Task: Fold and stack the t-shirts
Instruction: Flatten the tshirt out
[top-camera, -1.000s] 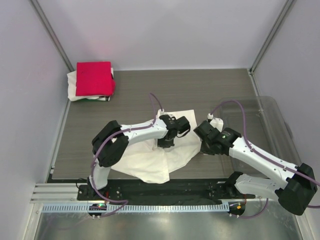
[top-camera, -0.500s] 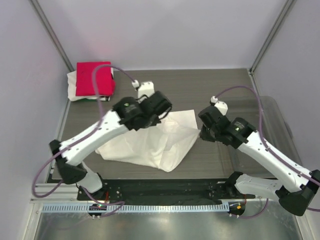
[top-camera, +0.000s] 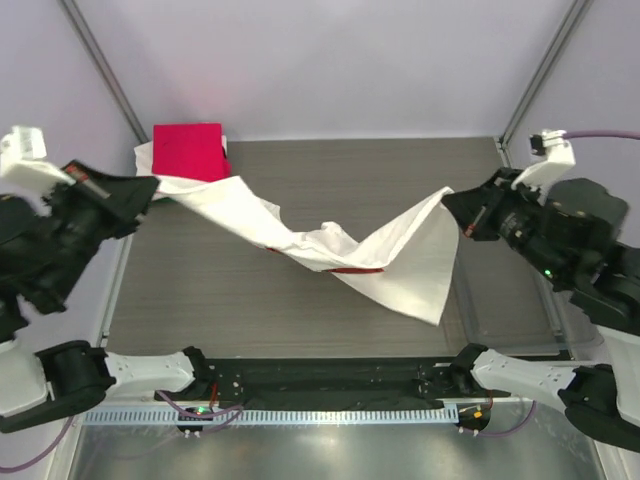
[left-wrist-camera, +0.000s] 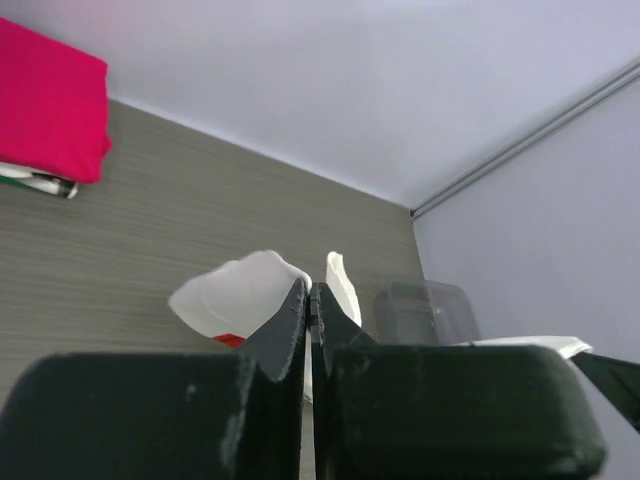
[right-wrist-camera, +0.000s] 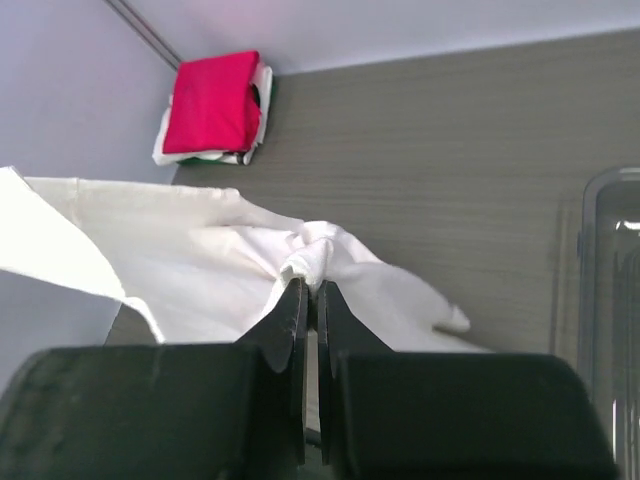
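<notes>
Stretched above table (top-camera: 300, 320) centre: white t-shirt (top-camera: 330, 250), sagging mid-span. left gripper (top-camera: 148, 187) clamped on its left end, right gripper (top-camera: 452, 206) pinched on right end. Cloth light, limp; best held at corners. crimson t-shirt (top-camera: 187, 157) folded far left.

Right gripper (right-wrist-camera: 308, 300) at 6 o'clock, jaws pressed together on a bunched ridge of the white t-shirt (right-wrist-camera: 200, 270). Cloth fans from the pinch toward 9 o'clock, one edge lifted off the grey table (right-wrist-camera: 450, 150). At 11 o'clock, in the far corner: folded crimson-pink t-shirt (right-wrist-camera: 213, 102) lying on a folded white t-shirt (right-wrist-camera: 163, 153). Clear tub (right-wrist-camera: 605, 260) at 3 o'clock, cut off by the edge.
</notes>
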